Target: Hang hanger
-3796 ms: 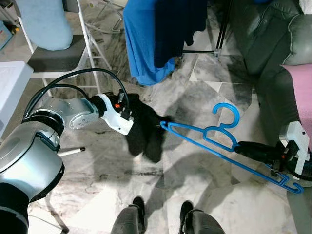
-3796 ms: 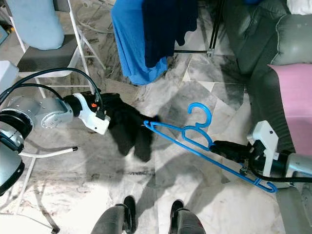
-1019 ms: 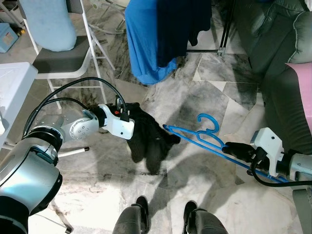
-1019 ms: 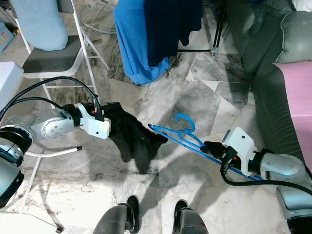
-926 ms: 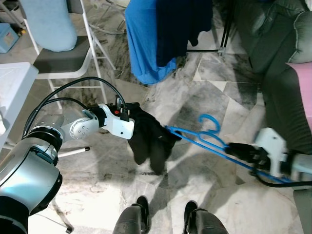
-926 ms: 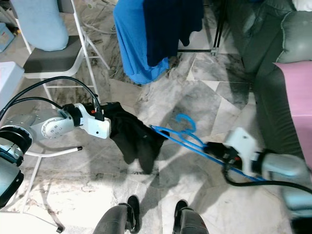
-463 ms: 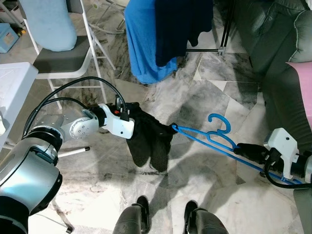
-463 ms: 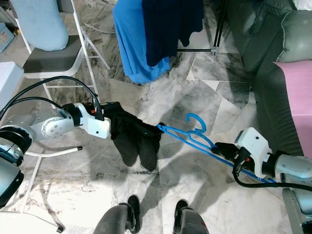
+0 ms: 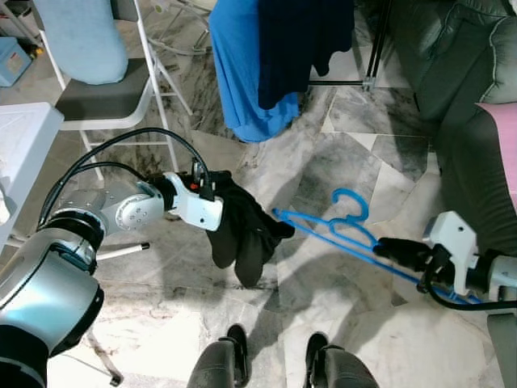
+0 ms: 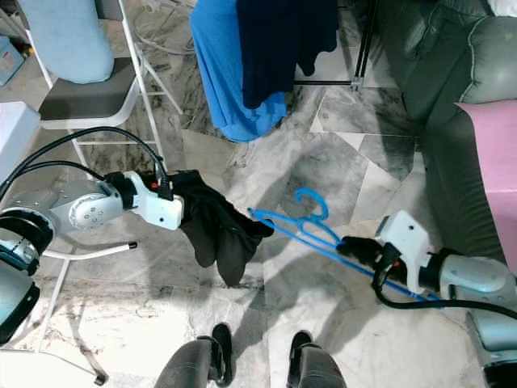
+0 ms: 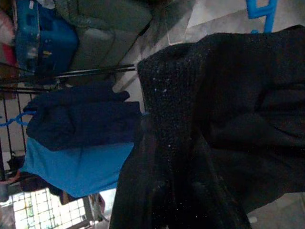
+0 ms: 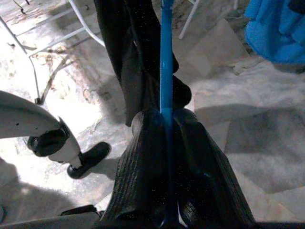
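Observation:
A blue plastic hanger (image 9: pixel 323 232) lies slanted above the marble floor, and my right gripper (image 9: pixel 389 247) is shut on its upper arm. In the right wrist view the blue bar (image 12: pixel 166 57) runs out between the two black fingers (image 12: pixel 138 162) toward the cloth. A black garment (image 9: pixel 242 230) hangs limp from my left gripper (image 9: pixel 220 187), which is shut on its upper edge, with the fingers buried in the cloth. The hanger's far tip (image 9: pixel 276 212) touches the garment's right side. The black garment (image 11: pixel 214 124) also covers most of the left wrist view.
A rack behind holds a blue garment (image 9: pixel 238 73) and a navy one (image 9: pixel 299 40). A white folding chair (image 9: pixel 105 93) stands at the left, a white table edge (image 9: pixel 20 137) nearer. A grey sofa (image 9: pixel 464 73) with pink cloth (image 9: pixel 505 137) borders the right. Two dark shoes (image 9: pixel 234 343) stand below.
My right arm has moved left, carrying the hanger's tip back against the garment. The black garment hangs narrower and a little lower. The left arm has stayed put.

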### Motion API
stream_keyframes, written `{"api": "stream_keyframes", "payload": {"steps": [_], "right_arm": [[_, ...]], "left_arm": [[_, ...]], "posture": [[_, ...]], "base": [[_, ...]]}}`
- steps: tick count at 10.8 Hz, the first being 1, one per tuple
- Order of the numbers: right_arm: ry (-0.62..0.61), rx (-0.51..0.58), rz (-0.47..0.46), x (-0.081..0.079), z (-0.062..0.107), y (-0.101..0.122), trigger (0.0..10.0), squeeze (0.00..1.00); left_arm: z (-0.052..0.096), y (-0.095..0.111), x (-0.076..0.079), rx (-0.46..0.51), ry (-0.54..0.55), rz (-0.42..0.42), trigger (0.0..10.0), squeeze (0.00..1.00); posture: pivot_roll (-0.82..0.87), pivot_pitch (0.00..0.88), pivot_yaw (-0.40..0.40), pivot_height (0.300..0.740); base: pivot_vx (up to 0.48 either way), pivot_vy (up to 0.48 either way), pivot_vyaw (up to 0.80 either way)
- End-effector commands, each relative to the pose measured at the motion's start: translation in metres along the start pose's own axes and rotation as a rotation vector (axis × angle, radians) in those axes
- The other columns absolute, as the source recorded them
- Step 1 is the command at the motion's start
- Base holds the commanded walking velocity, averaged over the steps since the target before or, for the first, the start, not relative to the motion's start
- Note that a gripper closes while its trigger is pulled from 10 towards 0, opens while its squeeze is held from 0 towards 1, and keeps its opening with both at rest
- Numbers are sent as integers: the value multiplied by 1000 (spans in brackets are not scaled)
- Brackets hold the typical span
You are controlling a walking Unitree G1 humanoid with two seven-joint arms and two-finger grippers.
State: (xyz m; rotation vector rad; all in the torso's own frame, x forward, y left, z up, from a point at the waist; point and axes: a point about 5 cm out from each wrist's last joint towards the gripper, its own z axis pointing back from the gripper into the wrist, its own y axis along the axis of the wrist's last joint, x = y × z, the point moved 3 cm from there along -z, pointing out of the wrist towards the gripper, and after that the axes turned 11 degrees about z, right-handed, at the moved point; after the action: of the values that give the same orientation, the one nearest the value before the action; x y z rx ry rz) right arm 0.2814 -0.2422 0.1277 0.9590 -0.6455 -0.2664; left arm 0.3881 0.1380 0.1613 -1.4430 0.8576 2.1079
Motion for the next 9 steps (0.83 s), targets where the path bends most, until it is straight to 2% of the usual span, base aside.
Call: {"api": "stream_keyframes", "payload": {"steps": [1,2,7,9], "right_arm": [[28,14,2,-6,-1,3,10000,0],[32,8,-1,-7,3,2,10000,0],[33,1,-3,-9,2,2,10000,0],[25,2,1,-8,1,1,10000,0]], "left_arm": [[7,-8,-2,-38,13,21,10000,0],[7,-12,-3,-65,26,40,10000,0],[6,-11,-2,-67,19,56,10000,0],[5,-4,-5,-14,17,55,10000,0]], "posture": [[-24,275,155,740],[-26,276,156,740],[-26,275,164,740],[-21,274,166,740]], "base": [[0,0,0],[0,0,0],[0,0,0],[0,0,0]]}}
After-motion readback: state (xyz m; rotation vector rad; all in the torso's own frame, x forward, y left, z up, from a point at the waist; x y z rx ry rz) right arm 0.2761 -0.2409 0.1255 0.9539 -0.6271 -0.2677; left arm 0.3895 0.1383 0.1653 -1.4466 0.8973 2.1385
